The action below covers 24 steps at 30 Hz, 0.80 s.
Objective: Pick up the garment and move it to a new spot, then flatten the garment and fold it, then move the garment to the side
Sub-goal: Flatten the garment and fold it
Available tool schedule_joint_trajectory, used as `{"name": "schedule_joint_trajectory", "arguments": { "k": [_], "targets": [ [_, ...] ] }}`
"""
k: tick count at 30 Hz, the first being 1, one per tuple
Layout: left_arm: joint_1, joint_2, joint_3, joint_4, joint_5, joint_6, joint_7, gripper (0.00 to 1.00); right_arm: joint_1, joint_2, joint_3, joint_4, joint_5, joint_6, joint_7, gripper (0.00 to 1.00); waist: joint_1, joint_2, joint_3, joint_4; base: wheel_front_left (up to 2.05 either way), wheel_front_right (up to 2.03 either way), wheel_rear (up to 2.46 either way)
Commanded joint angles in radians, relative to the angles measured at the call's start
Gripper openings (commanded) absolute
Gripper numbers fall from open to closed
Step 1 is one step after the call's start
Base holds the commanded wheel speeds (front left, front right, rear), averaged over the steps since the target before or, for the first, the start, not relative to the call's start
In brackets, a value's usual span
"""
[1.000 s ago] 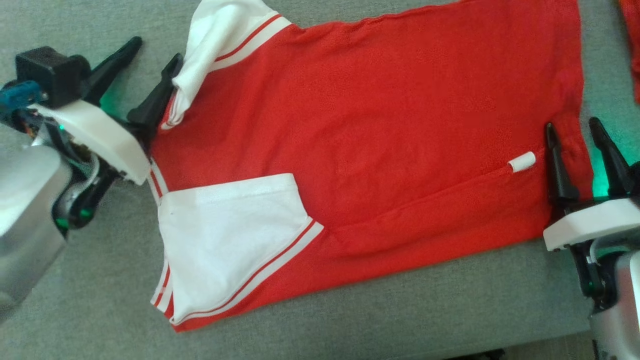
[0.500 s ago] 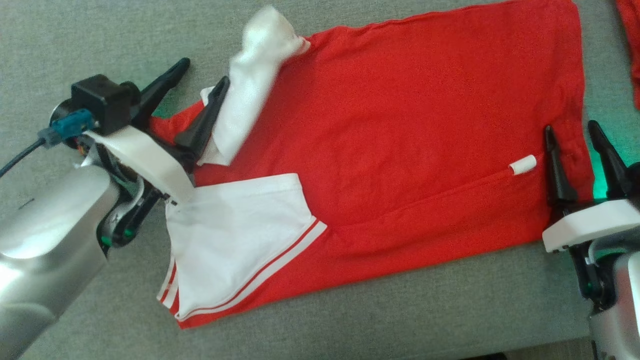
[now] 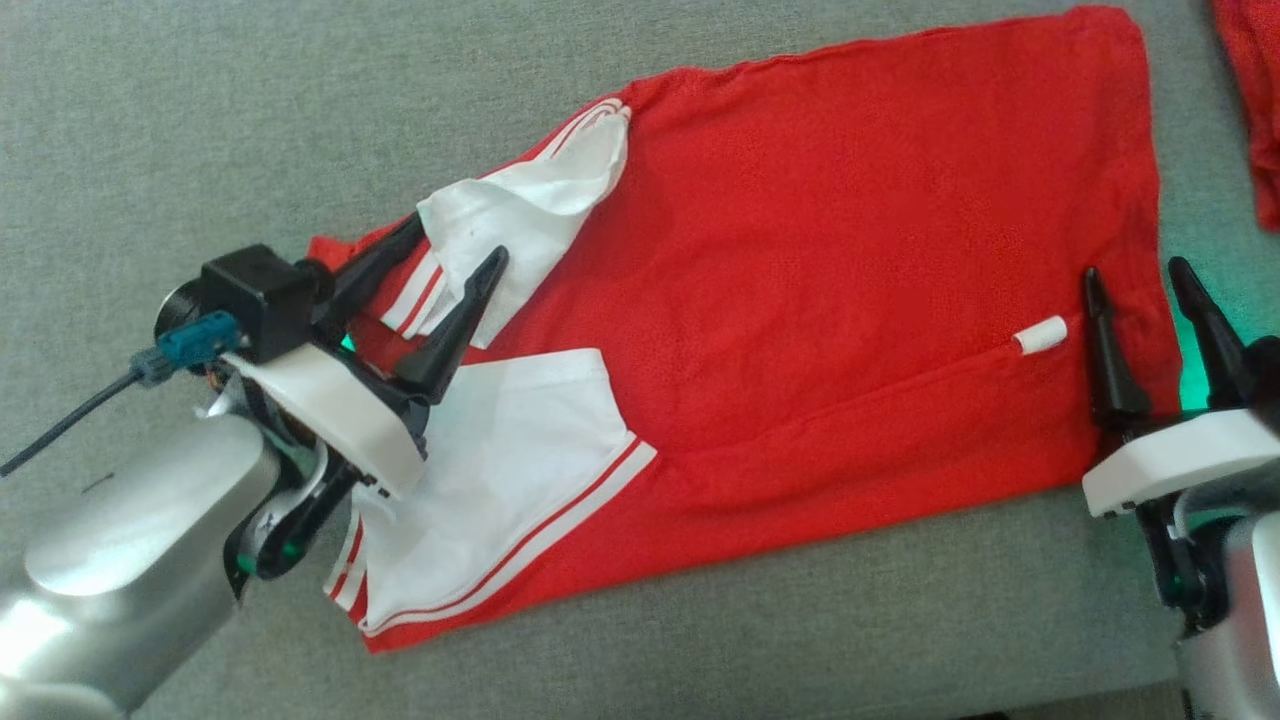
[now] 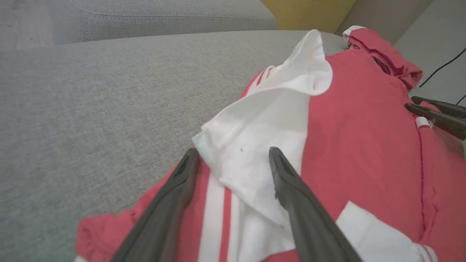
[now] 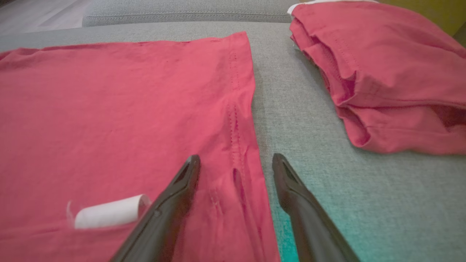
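The red garment (image 3: 850,250) lies spread on the grey cushion (image 3: 200,120), its white sleeves at the left. The upper white sleeve (image 3: 520,200) is crumpled and folded in over the red body. My left gripper (image 3: 456,240) is open, and its fingers straddle that sleeve's (image 4: 262,123) lower end. The lower white sleeve (image 3: 500,480) lies flat, folded in. At the right, my right gripper (image 3: 1134,270) is open, one finger over the hem (image 5: 236,120), the other over the cushion. A small white label (image 5: 109,214) sticks out beside its left finger.
A second red garment (image 5: 382,72) lies folded on the cushion to the right of the hem, seen at the head view's top right corner (image 3: 1255,100). The cushion's front edge runs along the bottom right. Bare grey cushion stretches to the left.
My left arm has swung in toward the garment's middle, carrying the upper white sleeve with it and laying it over the red body. The right gripper has stayed in place.
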Motion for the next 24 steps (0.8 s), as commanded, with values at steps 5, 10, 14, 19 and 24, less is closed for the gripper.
{"name": "schedule_joint_trajectory", "arguments": {
  "k": [5, 10, 14, 19, 24],
  "targets": [
    [-0.038, 0.03, 0.049, -0.035, 0.015, 0.008, -0.021, 1.0, 0.017, -0.017, 0.021, -0.023, 0.008, -0.001, -0.008, 1.0, 0.0, -0.0001, 0.0, 0.004, 0.0, 0.0, 0.0],
    [-0.048, 0.03, 0.046, -0.037, 0.023, 0.003, -0.021, 0.82, 0.015, -0.021, 0.025, -0.02, 0.009, -0.001, -0.009, 1.0, 0.0, -0.0001, -0.004, -0.002, 0.0, 0.0, 0.0],
    [-0.055, 0.034, 0.047, -0.037, 0.032, 0.003, -0.027, 0.0, 0.017, -0.022, 0.023, -0.02, 0.01, -0.001, -0.011, 1.0, 0.0, -0.0001, -0.008, -0.005, 0.0, 0.0, 0.0],
    [-0.078, 0.052, 0.059, -0.051, 0.066, 0.014, -0.052, 0.0, 0.013, -0.025, 0.024, -0.029, 0.018, -0.001, -0.003, 1.0, 0.0, -0.0001, -0.014, 0.003, 0.0, 0.0, 0.0],
    [-0.172, 0.115, 0.064, -0.054, 0.157, 0.009, -0.025, 0.0, -0.071, -0.066, 0.051, -0.052, 0.044, -0.001, 0.044, 1.0, 0.0, -0.0001, -0.001, 0.015, 0.0, 0.0, 0.0]
  ]
}}
